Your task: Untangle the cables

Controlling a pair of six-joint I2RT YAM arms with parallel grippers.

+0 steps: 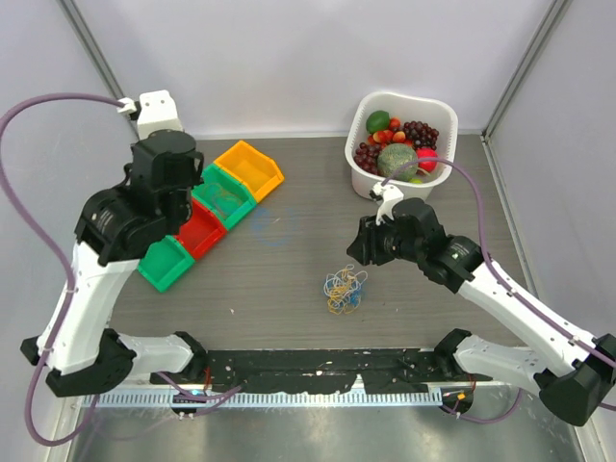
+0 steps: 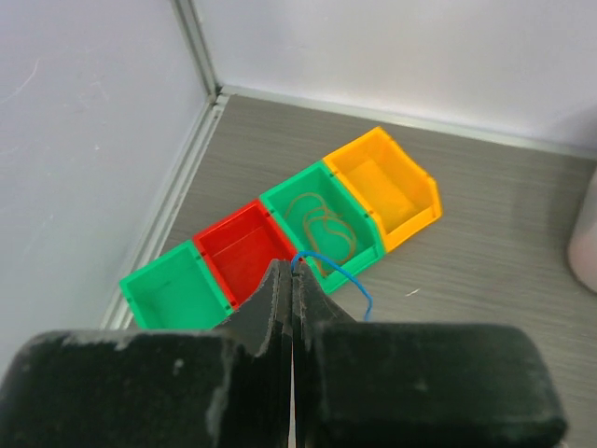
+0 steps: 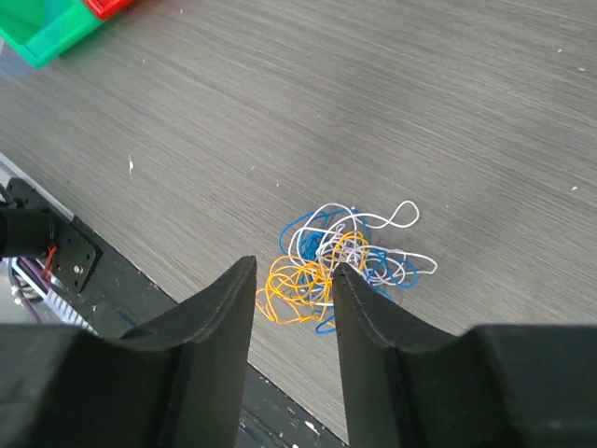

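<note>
Grey table (image 1: 289, 260), left end effector (image 2: 292, 267) pinching blue cable (image 2: 339, 274), right arm (image 1: 510, 303) outstretched

Open tabletop (image 1: 289, 255) around cables (image 1: 345, 290), bins (image 1: 223, 200) leftward

Left arm: raised, elbow folded, wrist pointing toward 1 o'clock. The left gripper (image 2: 292, 266) has its jaws closed, pinching a blue cable (image 2: 340, 277). Right arm: extended low toward 10 o'clock. The right gripper (image 3: 294, 268) has its jaws parted.
</note>
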